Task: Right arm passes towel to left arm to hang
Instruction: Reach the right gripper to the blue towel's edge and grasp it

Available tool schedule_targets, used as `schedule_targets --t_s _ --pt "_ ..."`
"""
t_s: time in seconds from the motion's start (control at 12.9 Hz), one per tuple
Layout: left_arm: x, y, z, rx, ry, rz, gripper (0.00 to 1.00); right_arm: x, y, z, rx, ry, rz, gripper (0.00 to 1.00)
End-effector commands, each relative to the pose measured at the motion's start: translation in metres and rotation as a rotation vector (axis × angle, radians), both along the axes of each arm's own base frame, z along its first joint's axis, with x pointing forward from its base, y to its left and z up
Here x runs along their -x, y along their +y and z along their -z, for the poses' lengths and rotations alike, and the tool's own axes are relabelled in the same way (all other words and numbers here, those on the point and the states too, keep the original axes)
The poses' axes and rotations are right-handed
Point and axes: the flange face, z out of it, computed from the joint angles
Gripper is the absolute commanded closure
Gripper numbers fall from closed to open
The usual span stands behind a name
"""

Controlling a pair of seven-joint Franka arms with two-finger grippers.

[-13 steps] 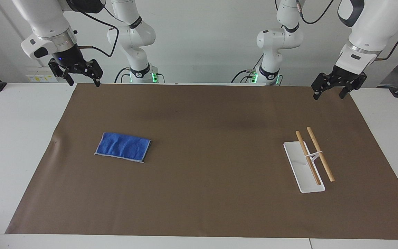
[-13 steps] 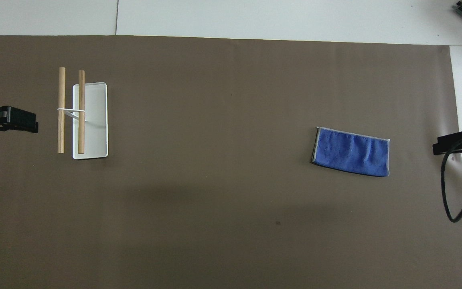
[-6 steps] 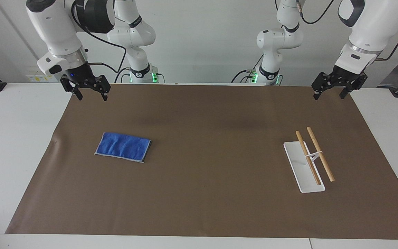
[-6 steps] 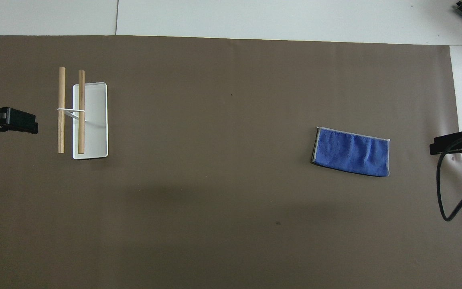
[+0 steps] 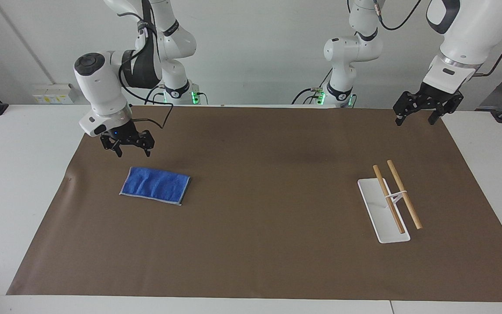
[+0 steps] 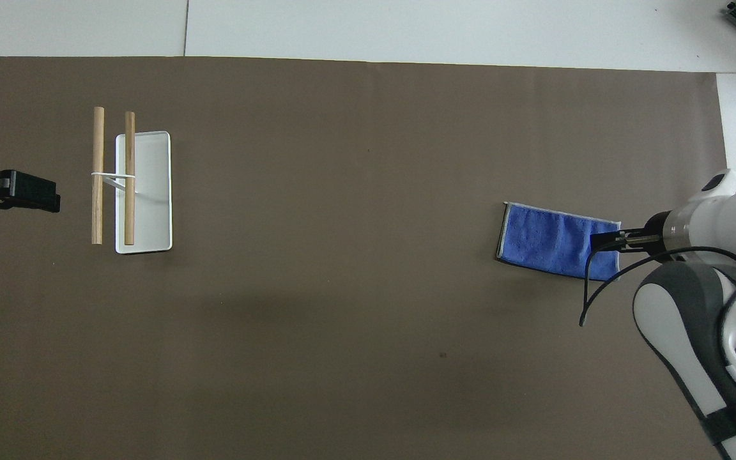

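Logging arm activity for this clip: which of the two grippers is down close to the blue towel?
The right gripper, with the blue wrist light, hangs open just above the towel. The left gripper waits open over the mat's side.

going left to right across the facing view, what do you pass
right hand → towel → white rack base → wooden rods → left hand
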Motion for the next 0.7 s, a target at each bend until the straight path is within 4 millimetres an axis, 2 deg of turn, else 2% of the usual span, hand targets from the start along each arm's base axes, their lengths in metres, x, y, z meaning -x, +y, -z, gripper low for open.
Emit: schedule_targets --t_s 0.0,0.08,0.23,0.46,0.62 --pt "0.004 0.0 -0.004 0.007 -0.014 -0.009 0.0 -0.005 -0.003 0.057 -0.025 -0.004 0.002 0.0" --pt "0.004 0.0 -0.004 0.007 -0.015 -0.011 0.0 -0.009 0.0 0.077 -0.029 -0.005 0.007 0.0" --pt "0.004 0.0 -0.004 0.007 -0.015 -0.012 0.0 -0.008 0.002 0.097 -0.022 -0.012 -0.02 0.0" --pt "0.004 0.0 -0.004 0.007 -0.014 -0.012 0.0 -0.009 -0.003 0.109 -0.014 -0.021 -0.05 0.0" --pt "0.004 0.0 -0.004 0.007 -0.012 -0.006 0.0 -0.009 -0.002 0.114 -0.053 -0.017 -0.008 0.0"
